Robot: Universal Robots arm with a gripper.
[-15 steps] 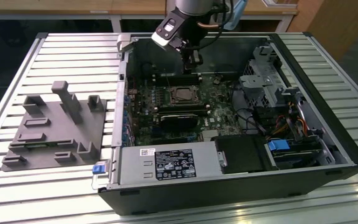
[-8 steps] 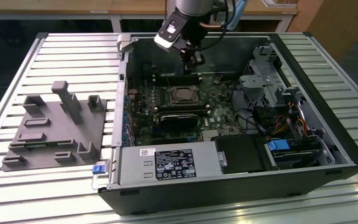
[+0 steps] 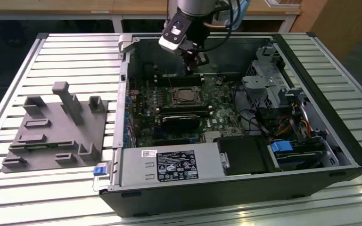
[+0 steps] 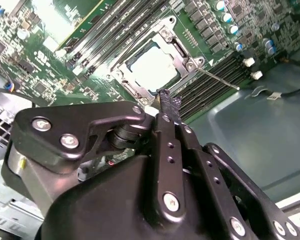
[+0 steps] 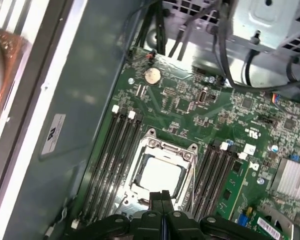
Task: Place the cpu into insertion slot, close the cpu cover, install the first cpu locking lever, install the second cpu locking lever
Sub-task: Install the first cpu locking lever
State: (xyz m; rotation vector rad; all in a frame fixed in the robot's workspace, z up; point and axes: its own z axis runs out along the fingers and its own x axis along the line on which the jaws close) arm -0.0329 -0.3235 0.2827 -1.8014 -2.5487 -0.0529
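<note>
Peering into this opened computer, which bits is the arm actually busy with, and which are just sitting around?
In the job:
cpu, the pale square
cpu cover, the metal frame over it
locking lever, the thin rod sticking out
gripper, close beside them

Just lying about:
power supply
grey moulded tray
coin battery
memory slots

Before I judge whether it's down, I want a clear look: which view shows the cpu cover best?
The first wrist view: the cpu cover lies almost square-on around the pale cpu. The second wrist view shows it slanted, just past the gripper. The exterior view shows it far off.
</note>
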